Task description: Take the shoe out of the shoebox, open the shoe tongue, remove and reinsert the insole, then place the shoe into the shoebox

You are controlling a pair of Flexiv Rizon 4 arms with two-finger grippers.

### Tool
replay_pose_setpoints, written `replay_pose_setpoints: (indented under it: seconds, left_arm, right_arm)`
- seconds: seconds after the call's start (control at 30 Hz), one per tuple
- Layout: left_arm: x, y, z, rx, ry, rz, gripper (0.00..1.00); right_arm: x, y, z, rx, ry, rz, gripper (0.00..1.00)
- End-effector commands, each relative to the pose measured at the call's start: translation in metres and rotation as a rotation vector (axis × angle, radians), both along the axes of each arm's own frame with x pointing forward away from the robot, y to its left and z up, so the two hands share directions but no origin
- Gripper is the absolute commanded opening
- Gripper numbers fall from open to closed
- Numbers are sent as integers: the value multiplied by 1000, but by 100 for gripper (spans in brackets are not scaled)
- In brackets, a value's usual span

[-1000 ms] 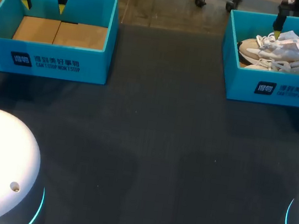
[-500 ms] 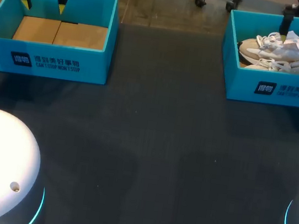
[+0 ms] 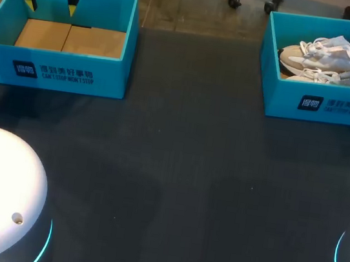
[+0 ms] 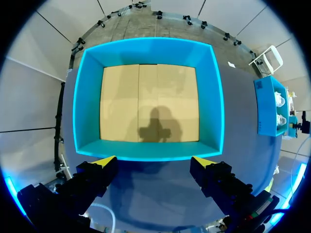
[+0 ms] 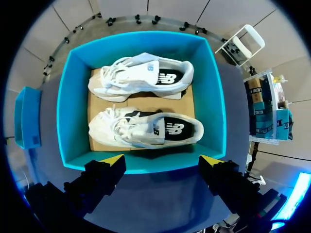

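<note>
Surface [image 3: 176, 170]: dark, matt, finely textured covering. Left shoebox [image 4: 87, 97] and right shoebox [image 5: 73, 97]: smooth turquoise walls with slight sheen; floors bare brown cardboard, matt. Shoes [image 5: 141, 77]: off-white cloth with suede-like panels, woven laces, dark smooth lining. Left end effector [image 4: 154, 161] and right end effector [image 5: 163, 159]: matt black bodies, bright yellow plastic-looking tips.

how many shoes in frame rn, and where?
2. Both lie side by side in the right shoebox: the near shoe along its robot-side wall, the far shoe behind it. The left shoebox holds none. Nothing seems hidden.
</note>
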State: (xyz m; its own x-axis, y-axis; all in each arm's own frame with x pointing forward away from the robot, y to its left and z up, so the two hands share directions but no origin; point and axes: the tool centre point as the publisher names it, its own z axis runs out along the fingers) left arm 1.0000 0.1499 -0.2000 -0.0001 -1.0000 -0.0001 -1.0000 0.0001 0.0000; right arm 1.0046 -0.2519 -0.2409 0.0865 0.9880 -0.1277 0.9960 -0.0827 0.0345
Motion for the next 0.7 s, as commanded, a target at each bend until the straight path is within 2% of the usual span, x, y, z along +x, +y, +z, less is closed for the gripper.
replay_pose_setpoints:
  seconds: [0.03, 0.23, 0.33, 0.57, 0.7]
  left_arm:
    - [0, 0, 0, 0, 0, 0, 100]
    - [0, 0, 0, 0, 0, 0, 100]
    - [0, 0, 0, 0, 0, 0, 100]
    - [0, 0, 0, 0, 0, 0, 100]
    - [0, 0, 0, 0, 0, 0, 100]
  right_arm:
    - [8, -12, -15, 3, 24, -13, 100]
    - [8, -26, -33, -3, 56, -39, 98]
    - [6, -32, -38, -3, 62, -46, 82]
    - [5, -44, -50, 0, 71, -55, 84]
    - [5, -52, -61, 4, 90, -67, 81]
